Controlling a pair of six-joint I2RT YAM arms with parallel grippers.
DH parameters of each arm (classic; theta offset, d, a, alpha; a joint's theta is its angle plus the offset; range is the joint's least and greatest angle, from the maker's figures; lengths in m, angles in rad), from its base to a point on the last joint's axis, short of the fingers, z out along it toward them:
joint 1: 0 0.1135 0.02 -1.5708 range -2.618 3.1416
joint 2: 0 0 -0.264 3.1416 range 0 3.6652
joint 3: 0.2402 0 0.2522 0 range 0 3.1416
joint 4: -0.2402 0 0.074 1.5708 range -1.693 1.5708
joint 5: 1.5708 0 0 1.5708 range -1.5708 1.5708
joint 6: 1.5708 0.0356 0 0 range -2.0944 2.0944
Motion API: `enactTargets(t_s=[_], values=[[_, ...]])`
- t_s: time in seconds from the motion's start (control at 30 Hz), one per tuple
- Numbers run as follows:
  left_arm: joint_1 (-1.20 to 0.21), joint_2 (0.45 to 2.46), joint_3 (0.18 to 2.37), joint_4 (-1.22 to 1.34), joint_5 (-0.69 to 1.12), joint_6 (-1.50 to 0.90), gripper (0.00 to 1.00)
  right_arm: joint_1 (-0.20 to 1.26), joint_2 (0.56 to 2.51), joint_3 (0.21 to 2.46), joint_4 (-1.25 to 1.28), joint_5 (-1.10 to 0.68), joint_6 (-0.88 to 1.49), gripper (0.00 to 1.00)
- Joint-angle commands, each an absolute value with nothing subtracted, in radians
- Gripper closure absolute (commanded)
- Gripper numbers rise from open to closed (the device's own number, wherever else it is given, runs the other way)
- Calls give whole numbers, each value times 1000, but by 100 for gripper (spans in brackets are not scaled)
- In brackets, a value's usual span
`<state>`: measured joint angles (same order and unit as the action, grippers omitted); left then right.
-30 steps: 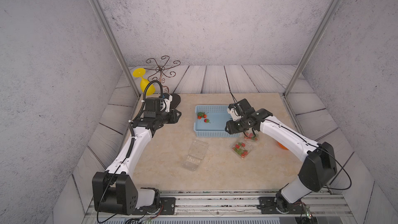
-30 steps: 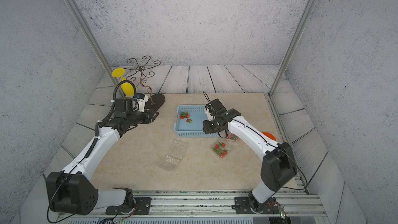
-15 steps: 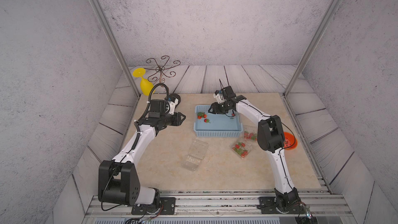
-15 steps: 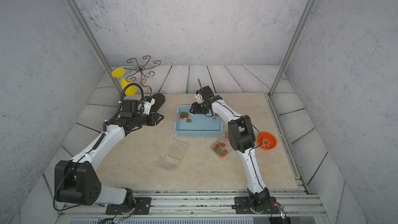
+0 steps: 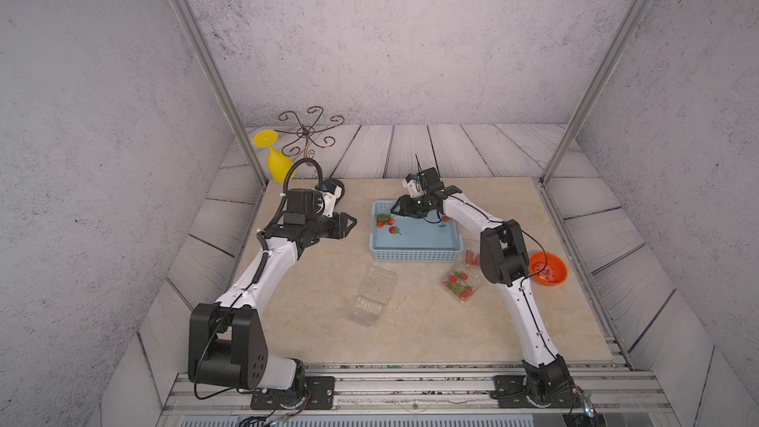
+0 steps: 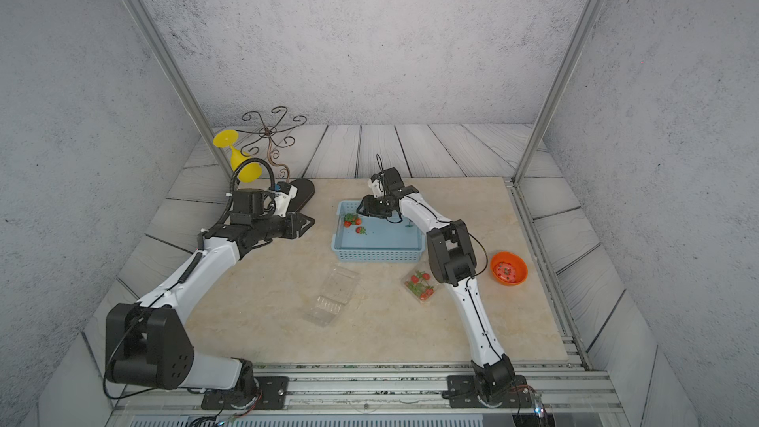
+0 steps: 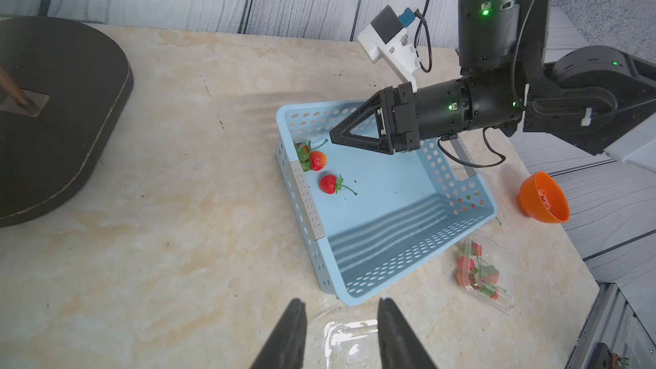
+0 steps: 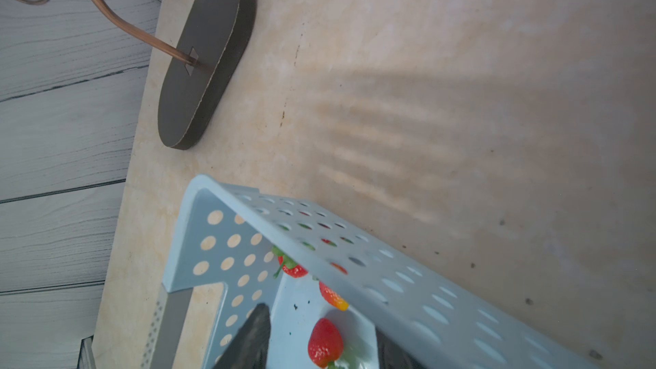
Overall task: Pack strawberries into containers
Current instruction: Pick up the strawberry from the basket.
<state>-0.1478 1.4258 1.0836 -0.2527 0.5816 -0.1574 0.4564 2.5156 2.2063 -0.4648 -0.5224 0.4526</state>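
Our right gripper (image 7: 332, 137) hangs released over the basket (image 7: 306, 195), a strawberry (image 8: 324, 342) lying between its fingers (image 8: 252, 335), untouched. We should lower squarely and close gently on its body, clear of the wall (image 8: 390, 278).

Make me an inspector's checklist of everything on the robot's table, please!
Surface: beige stone-look tabletop, a few dark specks.
Job's things: a few strawberries in the light blue basket; packed clamshell holding berries; second clamshell partly behind the right arm; empty open clamshell.
Clutter: orange bowl, yellow goblet, wire stand.
Grippers: left gripper open, empty, near the basket; right gripper open over one strawberry.
Cables: black hose loops over the left arm; thin cable dangles under the right arm.
Surroundings: grey walls, metal posts, front rail.
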Motion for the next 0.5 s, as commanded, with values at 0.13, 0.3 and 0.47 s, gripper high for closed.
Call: enactTargets(t_s=[0.13,0.3,0.47], values=[[-146,1431,1073,-239,602,-153,62,451,2586,2219,-437,-537,481,52],[-146,1434,1072,-239,601,-154,62,451,2600,2224,-435,-532,477,53],[-146,1433,1072,-241,600,-152,62,451,2627,2256,-436,-531,482,55]])
